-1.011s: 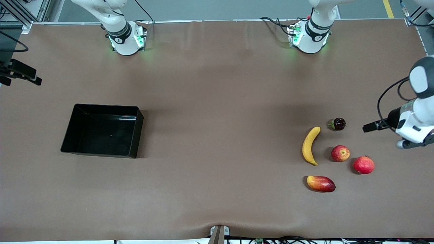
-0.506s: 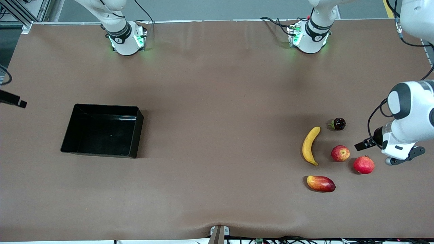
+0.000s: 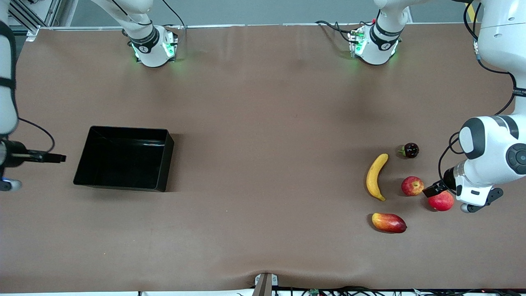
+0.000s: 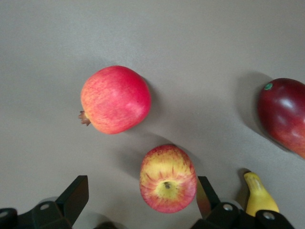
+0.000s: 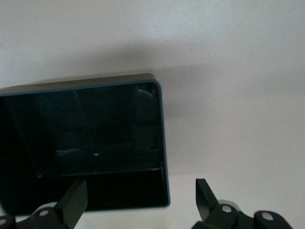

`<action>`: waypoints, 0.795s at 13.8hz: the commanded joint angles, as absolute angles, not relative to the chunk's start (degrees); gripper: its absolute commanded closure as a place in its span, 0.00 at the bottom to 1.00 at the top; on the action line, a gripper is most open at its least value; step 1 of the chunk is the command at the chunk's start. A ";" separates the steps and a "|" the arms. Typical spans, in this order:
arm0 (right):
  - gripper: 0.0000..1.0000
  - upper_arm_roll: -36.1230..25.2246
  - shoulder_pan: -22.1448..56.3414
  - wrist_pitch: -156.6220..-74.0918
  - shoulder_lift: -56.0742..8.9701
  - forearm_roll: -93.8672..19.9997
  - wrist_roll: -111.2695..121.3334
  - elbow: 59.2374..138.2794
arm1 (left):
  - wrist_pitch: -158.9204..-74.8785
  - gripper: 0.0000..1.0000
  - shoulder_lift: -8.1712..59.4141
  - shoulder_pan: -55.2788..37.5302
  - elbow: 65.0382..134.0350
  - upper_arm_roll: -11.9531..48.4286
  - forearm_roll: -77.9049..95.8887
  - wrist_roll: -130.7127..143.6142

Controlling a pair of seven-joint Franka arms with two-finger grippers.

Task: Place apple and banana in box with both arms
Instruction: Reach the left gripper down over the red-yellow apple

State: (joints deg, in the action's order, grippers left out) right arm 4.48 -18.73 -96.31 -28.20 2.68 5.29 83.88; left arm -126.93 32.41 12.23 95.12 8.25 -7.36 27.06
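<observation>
The small streaky red apple [image 3: 412, 186] lies on the brown table beside the long yellow banana [image 3: 377, 176], toward the left arm's end. My left gripper [image 3: 431, 190] hangs open low over the apple. In the left wrist view the apple [image 4: 167, 178] sits between the open fingers [image 4: 206, 194], close to one of them, and the banana's tip [image 4: 259, 195] shows just outside. The black box [image 3: 123, 158] stands toward the right arm's end. My right gripper [image 3: 57, 157] is open over the table just beside the box, whose rim [image 5: 162, 133] shows in the left half of the right wrist view.
A larger red fruit with a crown [image 3: 441, 200] lies beside the apple, partly under the left hand. A red-yellow mango [image 3: 388, 222] lies nearer the front camera than the banana. A small dark fruit [image 3: 410, 150] lies farther back.
The left gripper has come down from beside the dark fruit to over the apple. The right gripper has swung in from the table's end to just beside the box. The fruits have not moved.
</observation>
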 commanded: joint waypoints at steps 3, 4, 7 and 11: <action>0.00 5.27 -21.71 -109.84 -28.65 3.78 8.08 95.95 | -127.00 0.00 36.65 11.08 92.29 8.61 -6.77 27.16; 0.11 5.19 -21.80 -111.26 -28.74 3.87 9.74 97.72 | -127.44 0.00 36.74 10.55 92.37 8.61 -6.77 27.07; 0.72 5.27 -23.02 -111.79 -29.35 3.78 14.33 99.93 | -127.62 0.00 37.62 10.20 92.90 8.61 -6.94 26.54; 1.00 5.27 -23.03 -111.36 -29.53 3.69 14.41 100.11 | -129.55 0.00 39.19 10.20 93.16 8.61 -7.21 26.54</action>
State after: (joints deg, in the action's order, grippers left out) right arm 4.35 -21.97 -111.13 -30.70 2.70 13.71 98.86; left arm -128.25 37.89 10.25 93.71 8.74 -7.36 27.00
